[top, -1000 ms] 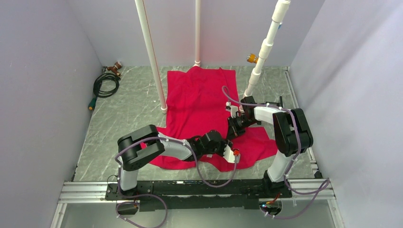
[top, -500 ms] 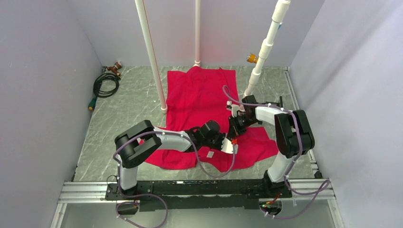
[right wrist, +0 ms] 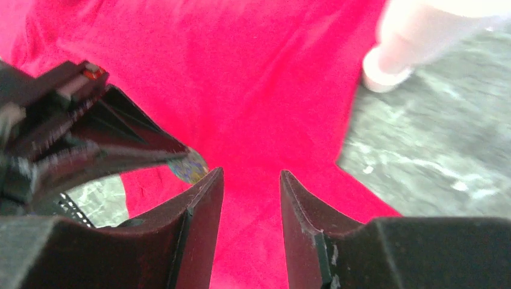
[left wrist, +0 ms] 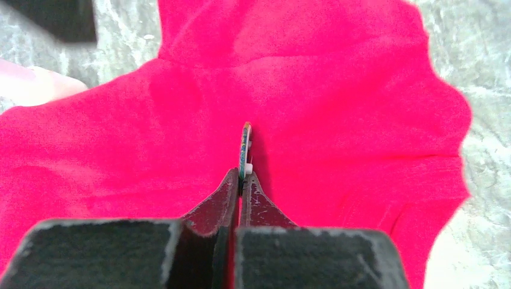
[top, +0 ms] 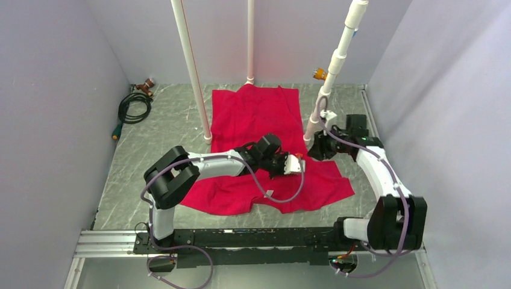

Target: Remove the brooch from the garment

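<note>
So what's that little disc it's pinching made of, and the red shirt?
The brooch looks like a thin rigid disc, metal or hard plastic, I can't tell which: it shows flat and edge-on in the left gripper, with a mottled dark sheen. The garment looks like soft matte cloth, perhaps cotton: it folds and ripples at its edges.

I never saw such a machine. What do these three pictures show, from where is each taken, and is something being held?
These are two robot arms bolted to a table, each ending in a two-finger gripper. The wide picture looks down from above: a red T-shirt lies spread on the table, near white pipes and a coiled black hose. The other two come from small cameras on the wrists, so black fingers fill the bottom. The left gripper is shut on a small round brooch, seen edge-on, the shirt behind it. The right gripper is open and holds nothing.
</note>
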Action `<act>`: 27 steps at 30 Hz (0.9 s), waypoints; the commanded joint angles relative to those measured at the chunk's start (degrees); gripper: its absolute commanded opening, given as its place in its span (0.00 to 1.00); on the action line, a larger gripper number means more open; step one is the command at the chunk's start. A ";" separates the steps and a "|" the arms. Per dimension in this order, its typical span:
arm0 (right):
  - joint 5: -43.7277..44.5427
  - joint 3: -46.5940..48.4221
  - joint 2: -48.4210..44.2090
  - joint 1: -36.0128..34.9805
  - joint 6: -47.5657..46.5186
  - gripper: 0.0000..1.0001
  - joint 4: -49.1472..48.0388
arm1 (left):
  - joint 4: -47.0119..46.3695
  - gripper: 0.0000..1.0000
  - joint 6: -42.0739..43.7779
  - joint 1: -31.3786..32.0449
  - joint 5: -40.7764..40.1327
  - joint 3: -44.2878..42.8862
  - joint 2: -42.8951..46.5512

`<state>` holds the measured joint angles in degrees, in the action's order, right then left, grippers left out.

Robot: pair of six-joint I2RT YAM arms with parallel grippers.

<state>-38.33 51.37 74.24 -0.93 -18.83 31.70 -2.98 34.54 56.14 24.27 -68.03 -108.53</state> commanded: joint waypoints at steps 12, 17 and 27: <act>-18.91 -12.82 -18.52 5.21 -25.40 0.43 1.27 | 12.55 0.00 -10.39 -6.36 20.54 -11.76 -4.69; -19.56 -15.89 -17.85 2.12 -28.26 0.39 -1.76 | 14.35 0.00 -12.19 -7.27 24.53 -13.82 -6.13; -17.00 -18.31 -15.71 -5.37 -28.36 0.37 -7.34 | 15.86 0.00 -12.94 -7.74 27.75 -15.63 -7.41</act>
<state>-54.48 33.95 57.84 -3.68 -44.86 28.67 12.03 22.55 48.18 47.37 -81.03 -115.57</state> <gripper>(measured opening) 0.378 0.021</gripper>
